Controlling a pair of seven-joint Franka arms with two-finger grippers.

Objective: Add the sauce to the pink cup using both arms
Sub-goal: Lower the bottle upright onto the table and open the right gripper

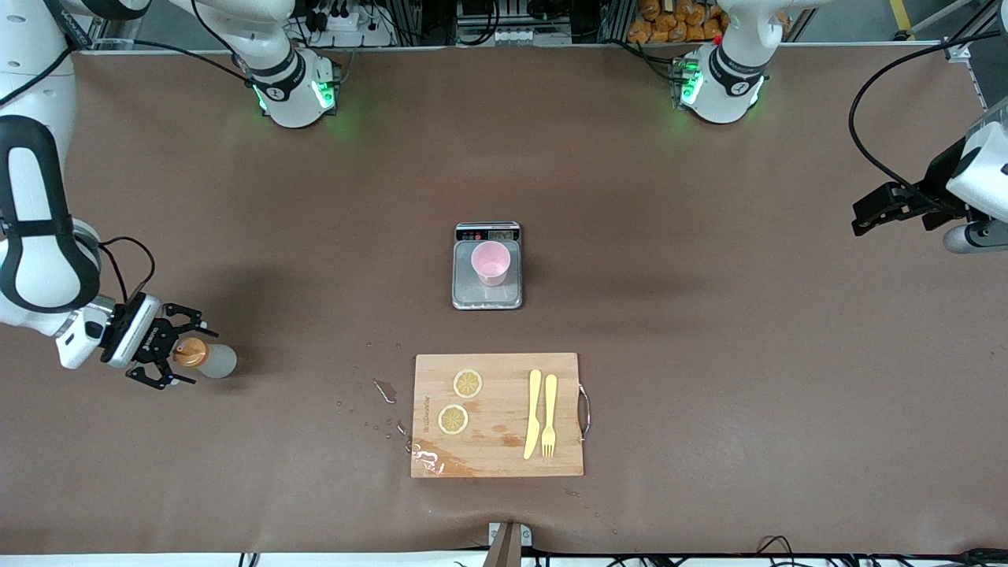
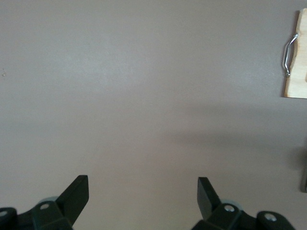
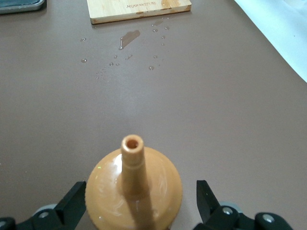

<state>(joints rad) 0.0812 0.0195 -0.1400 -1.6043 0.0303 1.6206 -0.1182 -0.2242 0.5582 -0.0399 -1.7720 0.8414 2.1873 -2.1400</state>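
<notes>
Sauce bottle (image 1: 206, 357) is standing at the right arm's end of the table, straddled by right gripper (image 1: 168, 347), jaws apart, not gripping. Retreat should be straight. Left gripper (image 2: 143, 199) is waiting, jaws apart.

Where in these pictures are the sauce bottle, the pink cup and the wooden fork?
sauce bottle (image 3: 132, 191): right wrist view, on its orange cap.
pink cup (image 1: 491, 263): front view, inside its round rim.
wooden fork (image 1: 550, 413): front view, midway along its handle.
</notes>
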